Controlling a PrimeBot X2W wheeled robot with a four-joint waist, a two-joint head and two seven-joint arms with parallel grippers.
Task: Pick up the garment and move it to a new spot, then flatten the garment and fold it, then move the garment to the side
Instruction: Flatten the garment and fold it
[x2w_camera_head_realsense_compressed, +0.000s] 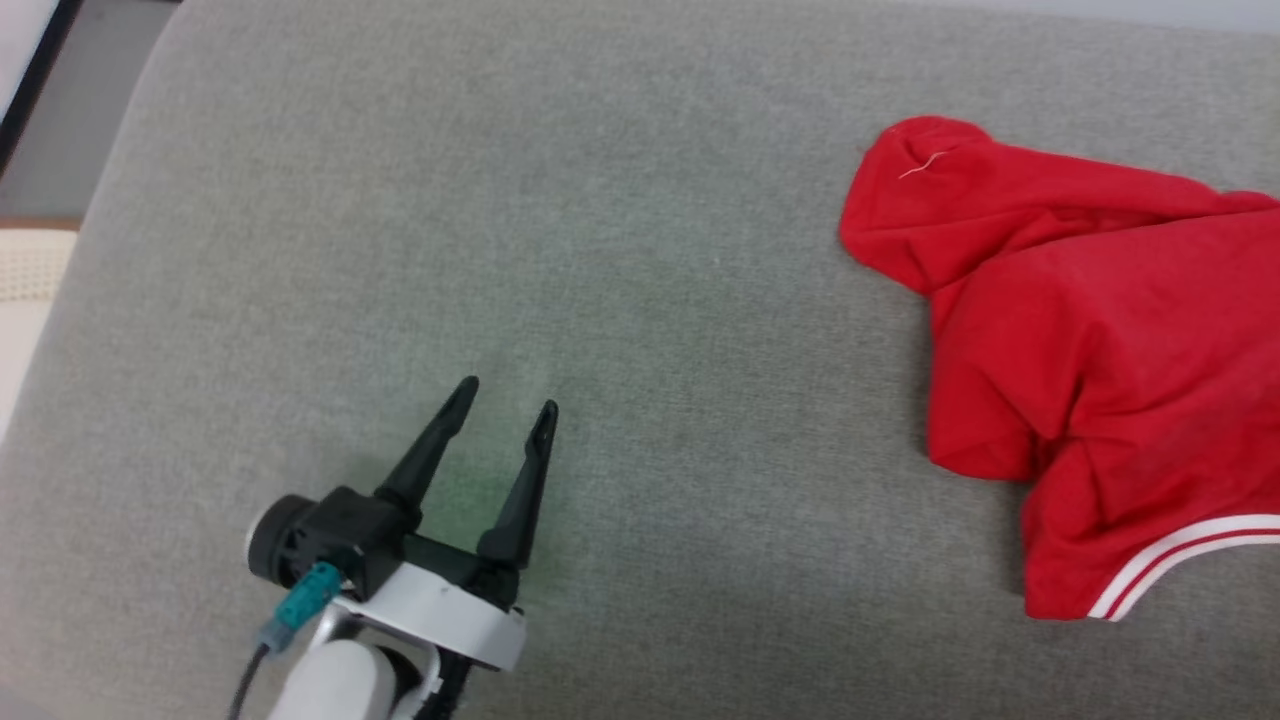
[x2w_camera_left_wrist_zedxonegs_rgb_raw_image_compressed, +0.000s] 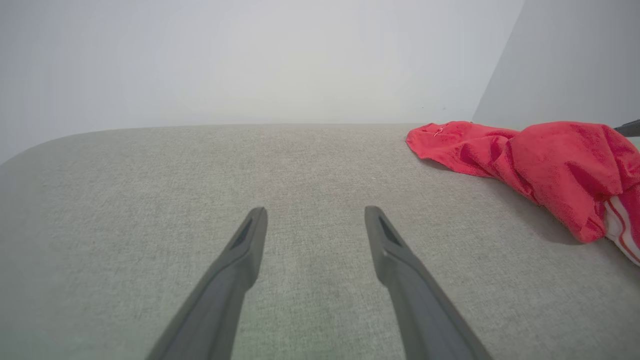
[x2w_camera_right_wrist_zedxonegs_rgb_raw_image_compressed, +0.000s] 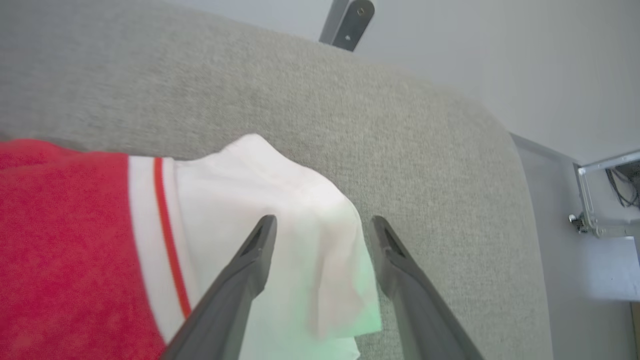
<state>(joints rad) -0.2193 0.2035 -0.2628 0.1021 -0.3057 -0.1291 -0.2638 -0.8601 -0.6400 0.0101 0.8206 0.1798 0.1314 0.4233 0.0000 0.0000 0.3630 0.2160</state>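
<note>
On the right side of the grey padded surface (x2w_camera_head_realsense_compressed: 600, 200) the garment (x2w_camera_head_realsense_compressed: 1080, 350) lies crumpled; the right claw (x2w_camera_right_wrist_zedxonegs_rgb_raw_image_compressed: 324, 220) hovers spread over its white panel, pinching nothing; the left claw (x2w_camera_head_realsense_compressed: 509, 393), spread, stands well apart, seemingly ready to flatten.

Light was bright, even and diffuse, with no glare. Garment (x2w_camera_head_realsense_compressed: 1090, 330) threw a soft shadow along its left edge onto the grey surface (x2w_camera_head_realsense_compressed: 640, 250). A faint green tint lay on the surface between the fingers of the left pincer (x2w_camera_head_realsense_compressed: 508, 394), and also on the white panel (x2w_camera_right_wrist_zedxonegs_rgb_raw_image_compressed: 300, 200) under the right pincer (x2w_camera_right_wrist_zedxonegs_rgb_raw_image_compressed: 324, 220). Right wrist view was slightly blurred, the red weave smeared. In the left wrist view the wall (x2w_camera_left_wrist_zedxonegs_rgb_raw_image_compressed: 250, 60) was hazy and the surface's far edge bowed.
</note>
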